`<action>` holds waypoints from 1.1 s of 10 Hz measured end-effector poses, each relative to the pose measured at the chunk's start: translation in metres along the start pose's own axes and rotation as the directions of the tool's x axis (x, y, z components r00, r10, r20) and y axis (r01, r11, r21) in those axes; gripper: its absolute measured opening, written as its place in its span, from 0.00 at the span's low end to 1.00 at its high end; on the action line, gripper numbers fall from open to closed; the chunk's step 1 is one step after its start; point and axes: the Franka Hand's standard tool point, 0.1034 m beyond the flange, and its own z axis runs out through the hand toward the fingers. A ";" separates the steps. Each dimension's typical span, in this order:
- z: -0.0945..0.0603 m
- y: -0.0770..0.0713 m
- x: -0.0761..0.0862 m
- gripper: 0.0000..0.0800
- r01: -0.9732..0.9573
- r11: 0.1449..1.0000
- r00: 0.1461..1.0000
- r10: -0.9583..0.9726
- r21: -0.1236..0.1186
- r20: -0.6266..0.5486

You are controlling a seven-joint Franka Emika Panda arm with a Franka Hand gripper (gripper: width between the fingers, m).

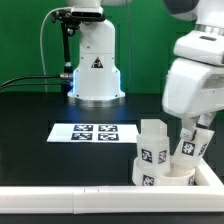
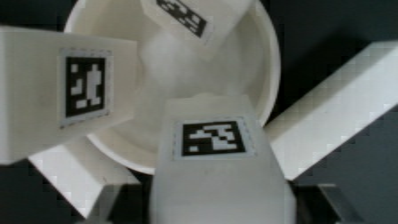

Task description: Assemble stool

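The stool's round white seat [image 1: 165, 180] lies flat at the front of the exterior view's right, in the corner of a white rail. Two chunky tagged legs stand upright on it. My gripper [image 1: 188, 135] comes down from above and is shut on a third tagged leg [image 1: 189, 150] at the seat's right side. In the wrist view this held leg [image 2: 217, 160] fills the space between the dark fingers [image 2: 118, 198], with its tag facing the camera. The seat [image 2: 178, 70] lies beyond it and the other two legs stand on the seat, at the left and top of the view.
The marker board [image 1: 92, 131] lies flat mid-table. The arm's white base [image 1: 95, 65] stands behind it against a green backdrop. A white rail [image 1: 60, 200] runs along the table's front edge and turns up the right side [image 2: 338, 110], close to the seat.
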 end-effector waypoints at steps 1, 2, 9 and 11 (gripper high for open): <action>0.000 0.001 -0.002 0.42 -0.149 0.989 0.989 0.149 0.012 0.011; 0.001 0.002 -0.002 0.42 -0.320 0.947 0.947 0.320 0.029 0.020; 0.003 0.005 -0.008 0.42 -0.899 0.424 0.436 0.884 0.107 0.165; 0.003 0.007 -0.009 0.42 -0.941 0.323 0.336 0.924 0.099 0.183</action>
